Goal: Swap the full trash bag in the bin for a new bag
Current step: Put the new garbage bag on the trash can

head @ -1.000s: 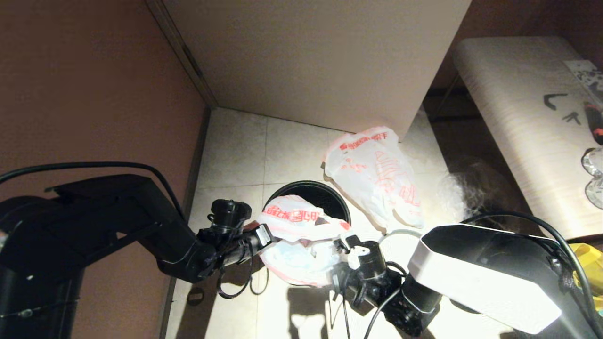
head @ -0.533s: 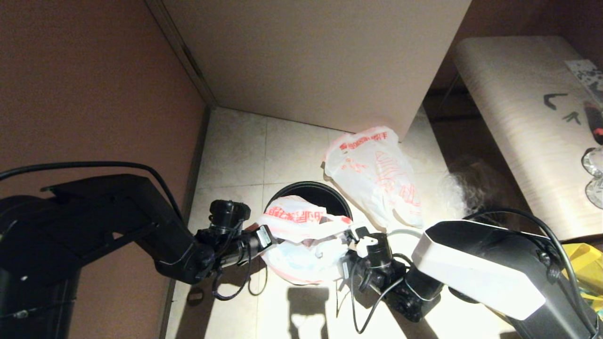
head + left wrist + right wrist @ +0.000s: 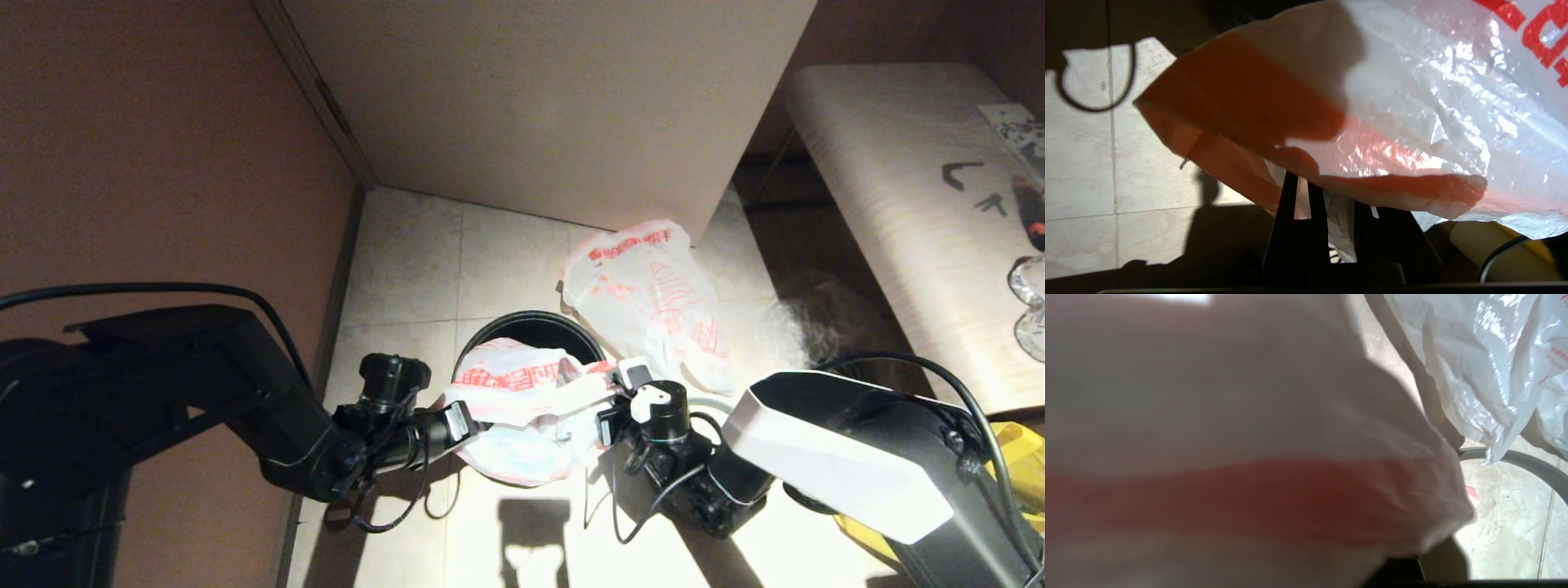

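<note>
The new bag, limp white plastic with red text and red handles, hangs stretched between my two grippers over the near part of the black bin. My left gripper is shut on its left edge; in the left wrist view plastic sits pinched between the dark fingers. My right gripper holds the bag's right red handle, and the bag covers that wrist view. The full trash bag, lumpy with a red striped drawing, lies on the floor behind and right of the bin.
A grey ring lies on the tiles by my right gripper. A brown wall runs close on the left and a pale cabinet panel stands behind. A bench and a yellow bag are at the right.
My right gripper has moved away from me and to the right with the handle, pulling the new bag wider and flatter over the bin. My left gripper has shifted only slightly.
</note>
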